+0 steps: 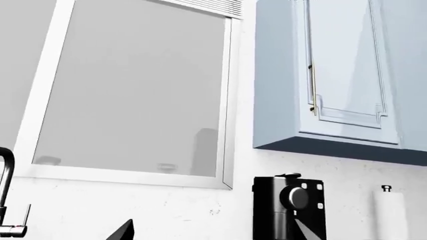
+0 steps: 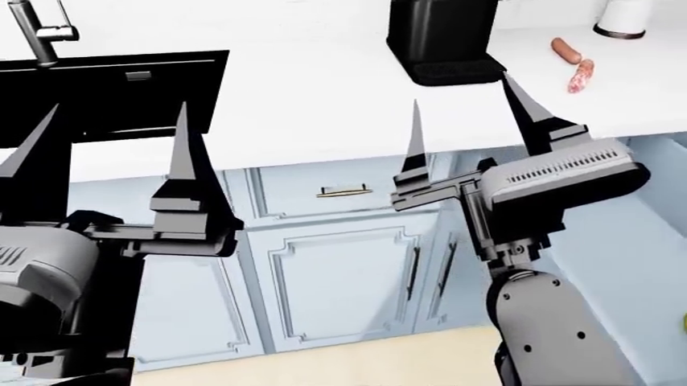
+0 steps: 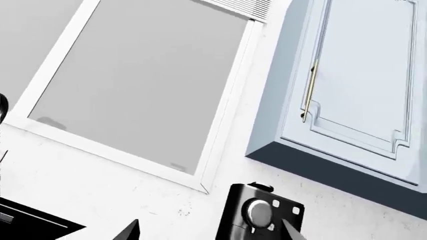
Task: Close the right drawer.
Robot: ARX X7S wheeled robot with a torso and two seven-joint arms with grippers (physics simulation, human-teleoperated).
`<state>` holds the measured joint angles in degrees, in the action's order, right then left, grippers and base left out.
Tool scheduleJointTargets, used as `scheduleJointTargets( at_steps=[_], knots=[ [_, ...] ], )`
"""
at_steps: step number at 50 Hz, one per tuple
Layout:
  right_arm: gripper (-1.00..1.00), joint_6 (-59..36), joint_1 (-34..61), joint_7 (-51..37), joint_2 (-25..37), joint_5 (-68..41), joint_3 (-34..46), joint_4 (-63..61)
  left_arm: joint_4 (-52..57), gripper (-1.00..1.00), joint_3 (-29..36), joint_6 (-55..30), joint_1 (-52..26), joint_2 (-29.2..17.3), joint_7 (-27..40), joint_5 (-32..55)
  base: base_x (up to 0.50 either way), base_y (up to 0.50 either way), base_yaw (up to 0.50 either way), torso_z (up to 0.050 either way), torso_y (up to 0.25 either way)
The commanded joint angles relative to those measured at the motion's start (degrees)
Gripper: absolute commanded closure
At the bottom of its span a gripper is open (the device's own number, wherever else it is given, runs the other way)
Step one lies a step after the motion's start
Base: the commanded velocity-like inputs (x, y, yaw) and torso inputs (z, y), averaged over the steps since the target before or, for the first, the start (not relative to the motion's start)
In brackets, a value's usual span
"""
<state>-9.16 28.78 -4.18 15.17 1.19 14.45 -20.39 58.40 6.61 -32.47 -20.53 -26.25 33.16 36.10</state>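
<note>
Being held raised with jaws spread wide and gripping nothing, the left gripper [image 2: 108,153] and right gripper [image 2: 472,121] are being kept clear of the tabletop [image 2: 322,104], while the right drawer [image 2: 644,265] is standing pulled out beside the right arm.
</note>
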Motion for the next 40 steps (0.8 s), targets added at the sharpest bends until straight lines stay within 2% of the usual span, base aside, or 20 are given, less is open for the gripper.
scheduleJointTargets(
  at_steps=[1,40],
  knots=[
    [-1.00,-0.5,0.1,-0.6,0.2,-0.2,0.0,-0.1,0.0,-1.00,1.0,0.3,-0.6,-0.7,1.1,0.6,0.00,0.00,-0.50,0.000,0.000],
    [-1.00,0.4,-0.5,-2.1,0.7,-1.4,0.0,0.0,-0.9,-1.00,3.2,3.6,0.0,-3.1,2.6,0.2,0.00,0.00,-0.50,0.000,0.000]
  ],
)
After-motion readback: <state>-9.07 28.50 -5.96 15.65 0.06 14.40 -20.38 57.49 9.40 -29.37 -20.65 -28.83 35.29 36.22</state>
